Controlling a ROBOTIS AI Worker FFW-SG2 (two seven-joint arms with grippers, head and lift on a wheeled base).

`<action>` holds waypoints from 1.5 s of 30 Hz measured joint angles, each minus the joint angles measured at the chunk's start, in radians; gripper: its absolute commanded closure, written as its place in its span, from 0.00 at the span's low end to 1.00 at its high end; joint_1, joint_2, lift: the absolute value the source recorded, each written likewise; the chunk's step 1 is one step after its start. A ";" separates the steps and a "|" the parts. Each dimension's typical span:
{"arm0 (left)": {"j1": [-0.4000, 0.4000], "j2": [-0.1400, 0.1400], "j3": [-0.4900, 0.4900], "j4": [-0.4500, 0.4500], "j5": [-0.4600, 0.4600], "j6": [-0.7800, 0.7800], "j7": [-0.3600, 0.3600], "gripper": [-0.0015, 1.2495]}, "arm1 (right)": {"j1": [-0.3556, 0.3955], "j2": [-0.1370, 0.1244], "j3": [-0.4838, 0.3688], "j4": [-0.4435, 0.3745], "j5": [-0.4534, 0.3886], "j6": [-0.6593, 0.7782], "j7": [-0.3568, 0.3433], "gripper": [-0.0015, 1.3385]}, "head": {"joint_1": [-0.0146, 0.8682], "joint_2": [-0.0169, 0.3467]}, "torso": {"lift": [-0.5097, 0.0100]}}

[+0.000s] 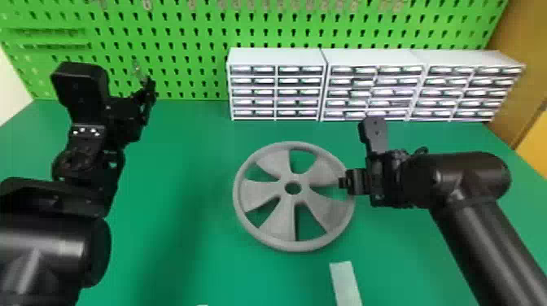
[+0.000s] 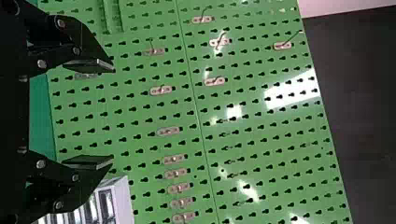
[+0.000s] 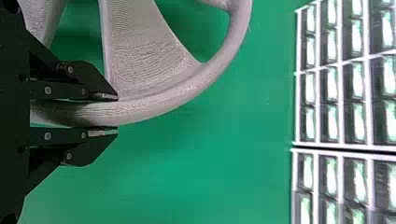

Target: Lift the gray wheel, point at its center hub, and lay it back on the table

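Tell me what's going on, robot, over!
Left gripper open, facing green pegboard. Right gripper closed on the rim of the gray wheel. Nothing covering the center hub. Over.

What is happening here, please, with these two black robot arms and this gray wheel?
The robot's right gripper holds the gray wheel by its rim. The wheel is tilted; whether it touches the table or is fully raised, I cannot tell. The left gripper is open, up in front of the green pegboard, away from the center hub.
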 measured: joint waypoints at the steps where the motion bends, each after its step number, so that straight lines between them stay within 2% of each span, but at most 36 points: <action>1: 0.001 0.000 0.000 0.000 0.001 0.000 0.000 0.44 | 0.001 0.001 -0.004 -0.005 0.007 -0.006 0.000 0.91 | 0.80 0.18 | 0.80; 11: 0.009 -0.002 -0.005 0.000 0.015 0.000 0.007 0.44 | 0.035 0.017 -0.038 -0.045 0.050 -0.195 0.021 0.93 | 0.80 0.18 | 0.80; 15: 0.014 -0.008 -0.006 0.000 0.016 0.000 0.009 0.44 | 0.042 0.025 -0.037 -0.049 0.077 -0.287 0.050 0.94 | 0.80 0.18 | 0.80; 25: 0.021 -0.026 -0.006 0.000 0.010 0.000 0.009 0.44 | 0.050 0.037 -0.023 -0.050 0.112 -0.462 0.060 0.94 | 0.80 0.18 | 0.80; 45: 0.024 -0.045 -0.016 0.000 0.003 0.000 0.008 0.44 | 0.051 0.056 0.006 0.039 0.151 -0.838 0.070 0.94 | 0.80 0.18 | 0.80</action>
